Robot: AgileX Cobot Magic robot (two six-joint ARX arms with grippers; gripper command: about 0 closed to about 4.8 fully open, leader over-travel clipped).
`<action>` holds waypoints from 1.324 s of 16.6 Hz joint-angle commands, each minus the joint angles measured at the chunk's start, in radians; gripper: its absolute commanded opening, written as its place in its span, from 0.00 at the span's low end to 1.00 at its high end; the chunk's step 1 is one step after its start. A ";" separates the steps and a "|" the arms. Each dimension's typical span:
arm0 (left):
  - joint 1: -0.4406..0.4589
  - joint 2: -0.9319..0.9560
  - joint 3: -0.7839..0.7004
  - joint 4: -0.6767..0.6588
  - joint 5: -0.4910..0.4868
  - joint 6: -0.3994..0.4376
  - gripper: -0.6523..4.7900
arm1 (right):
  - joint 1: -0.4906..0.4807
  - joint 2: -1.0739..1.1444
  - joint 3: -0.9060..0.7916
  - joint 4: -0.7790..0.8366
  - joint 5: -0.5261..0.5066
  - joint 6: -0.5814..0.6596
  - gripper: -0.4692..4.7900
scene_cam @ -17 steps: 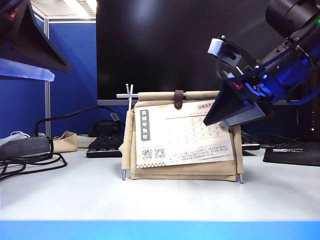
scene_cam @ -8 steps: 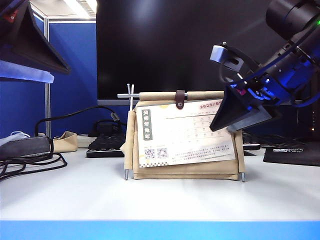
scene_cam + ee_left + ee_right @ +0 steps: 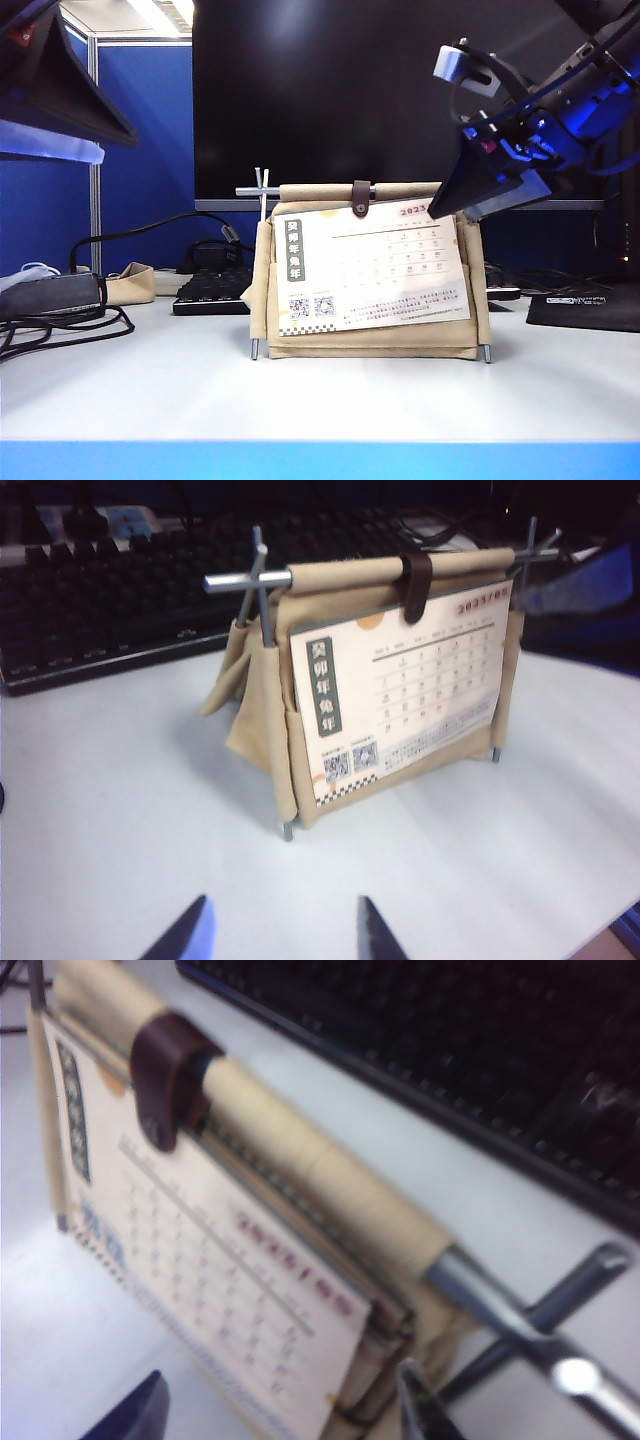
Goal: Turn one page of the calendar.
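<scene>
Centre of the exterior frame, on a white desk (image 3: 320,395), stands the calendar (image 3: 372,342), a beige fabric pouch hung on thin silver rods, with a brown strap (image 3: 360,198) at its top. Its front card, the page (image 3: 375,265) marked 2023/05, sits slightly tilted, its right side higher. At the upper right of the frame the right gripper (image 3: 478,192) hangs above and just beside the page's top right corner, jaws spread wide and holding nothing. At the upper left, well apart from the stand, is the left gripper (image 3: 276,935); its wrist camera shows the fingers parted and empty, facing the calendar across bare desk.

Risks, as judgement: the page lies close against the cards behind it, so a pinch could take two cards or miss; a push on the light stand could slide or tip it. Open desk lies in front; a keyboard (image 3: 110,610) and a dark monitor (image 3: 380,95) crowd the space behind
</scene>
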 commanded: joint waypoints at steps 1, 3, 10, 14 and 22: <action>0.000 0.000 0.002 0.013 -0.002 0.007 0.47 | 0.000 0.013 0.003 0.019 -0.014 0.003 0.65; 0.000 0.000 0.002 0.012 -0.001 0.007 0.47 | 0.000 0.033 0.003 0.040 -0.028 0.017 0.65; 0.000 0.000 0.002 0.011 0.000 0.007 0.47 | 0.001 0.118 0.002 0.072 -0.112 0.041 0.65; 0.000 0.000 0.002 0.011 0.000 0.007 0.47 | 0.001 0.119 0.002 0.076 -0.192 0.067 0.65; 0.000 0.000 0.001 0.003 0.001 0.007 0.47 | 0.001 0.122 0.000 0.073 -0.349 0.101 0.65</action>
